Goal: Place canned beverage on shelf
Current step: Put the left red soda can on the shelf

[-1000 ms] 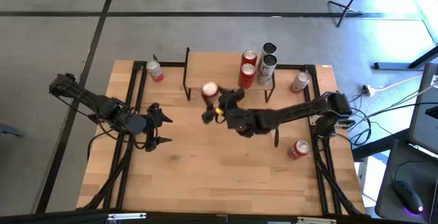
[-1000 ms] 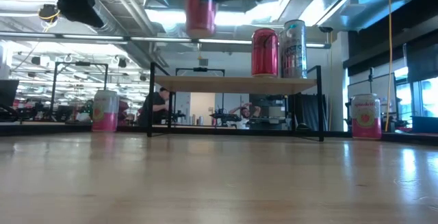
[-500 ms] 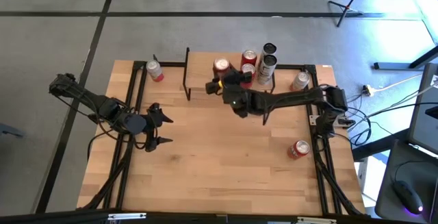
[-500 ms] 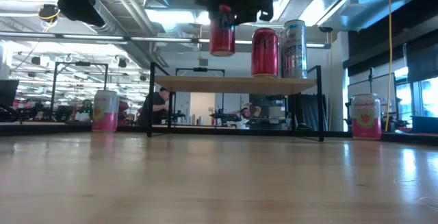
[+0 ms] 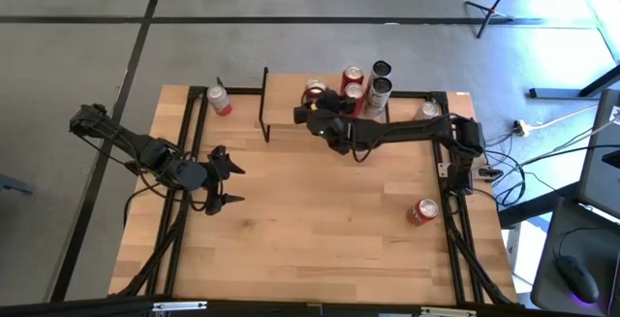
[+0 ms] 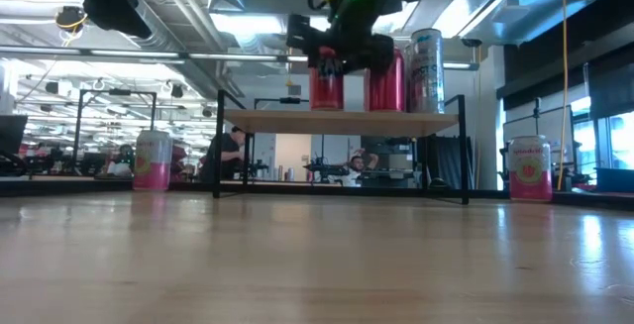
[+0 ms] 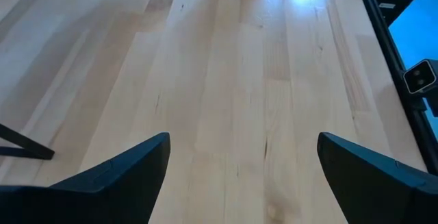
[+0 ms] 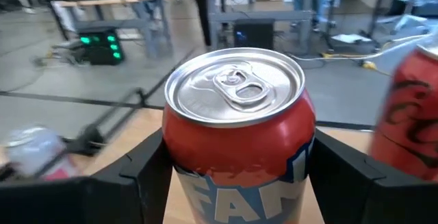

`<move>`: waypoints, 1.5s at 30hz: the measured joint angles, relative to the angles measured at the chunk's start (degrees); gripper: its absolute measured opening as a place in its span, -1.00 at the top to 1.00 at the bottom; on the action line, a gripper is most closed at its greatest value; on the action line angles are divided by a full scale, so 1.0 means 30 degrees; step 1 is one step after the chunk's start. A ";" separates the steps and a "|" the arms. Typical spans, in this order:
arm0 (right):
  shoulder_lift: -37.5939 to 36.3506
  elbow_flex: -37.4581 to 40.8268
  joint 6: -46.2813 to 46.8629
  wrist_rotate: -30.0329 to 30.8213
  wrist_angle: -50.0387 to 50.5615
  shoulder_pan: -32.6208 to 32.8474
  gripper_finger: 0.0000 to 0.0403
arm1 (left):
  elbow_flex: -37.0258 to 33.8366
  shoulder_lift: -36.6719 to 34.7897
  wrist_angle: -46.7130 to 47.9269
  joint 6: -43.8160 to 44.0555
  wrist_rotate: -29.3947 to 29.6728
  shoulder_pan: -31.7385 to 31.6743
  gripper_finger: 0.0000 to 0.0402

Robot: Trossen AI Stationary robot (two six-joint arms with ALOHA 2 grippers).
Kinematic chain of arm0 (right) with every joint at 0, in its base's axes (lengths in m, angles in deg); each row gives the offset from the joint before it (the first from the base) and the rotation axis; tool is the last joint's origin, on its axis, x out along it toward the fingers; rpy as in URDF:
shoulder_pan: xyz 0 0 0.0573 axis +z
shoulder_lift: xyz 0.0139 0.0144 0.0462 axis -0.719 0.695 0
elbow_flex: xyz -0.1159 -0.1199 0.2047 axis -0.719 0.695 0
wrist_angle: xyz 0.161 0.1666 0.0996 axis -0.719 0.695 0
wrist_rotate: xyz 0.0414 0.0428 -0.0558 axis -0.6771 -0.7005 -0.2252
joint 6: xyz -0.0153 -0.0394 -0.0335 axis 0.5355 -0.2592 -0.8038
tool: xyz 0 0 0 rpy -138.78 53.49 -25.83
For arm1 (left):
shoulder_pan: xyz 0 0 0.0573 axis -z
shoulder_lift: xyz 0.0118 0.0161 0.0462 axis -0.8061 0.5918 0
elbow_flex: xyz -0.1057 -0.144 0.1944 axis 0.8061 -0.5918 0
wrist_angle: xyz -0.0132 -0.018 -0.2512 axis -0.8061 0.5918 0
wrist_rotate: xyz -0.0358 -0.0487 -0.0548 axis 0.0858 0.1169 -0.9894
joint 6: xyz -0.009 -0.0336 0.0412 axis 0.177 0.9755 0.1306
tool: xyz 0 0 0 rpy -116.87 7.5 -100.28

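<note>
**Red can at the shelf: setting-down in hand**

On the shelf [image 6: 342,120], at the far side of the table [image 5: 310,249], a red can [image 8: 238,138] is held upright between the fingers of the right gripper [image 5: 320,111]. In the right wrist view a dark finger is seen pressed against each side of the can, its lid and pull tab facing up. In the low view the can's base appears to meet the wooden top, or to stand just above it; which of the two cannot be told.

Position: the held can stands just beside a second red can [image 6: 386,79], with a tall silver can [image 6: 426,69] next along the shelf. Free shelf top remains on the held can's other side.

Step judged: placement, near its end. The next move is judged to call for a full seating of the base, a release, and a withdrawal clear of the neighbouring can, which could be knocked.

The left gripper [image 5: 221,178] waits over the table's left part, its fingers spread wide and nothing held.

Other cans noted on the table: one pink can [image 6: 152,160] at the far left, two at the right.
</note>
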 joint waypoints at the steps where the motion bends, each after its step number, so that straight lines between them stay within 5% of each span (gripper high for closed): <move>1: 0.0000 0.0007 0.0072 0.0167 0.0173 -0.0087 -0.27 | 0.0000 0.0000 0.0005 -0.0004 0.0000 0.0003 -0.78; 13: -0.0022 0.0007 0.1242 -0.0395 0.1131 -0.0326 -0.30 | 0.0000 0.0000 0.0000 -0.0019 0.0007 0.0003 -0.78; 25: -0.0022 0.0000 0.2228 -0.0755 0.1054 -0.0269 -0.72 | 0.0000 0.0000 0.0007 -0.0013 0.0015 0.0003 -0.78; 45: -0.3062 -0.0029 0.0436 0.0592 0.1134 0.1943 -0.74 | 0.0000 0.0000 -0.1580 0.0163 0.0146 -0.0069 -0.78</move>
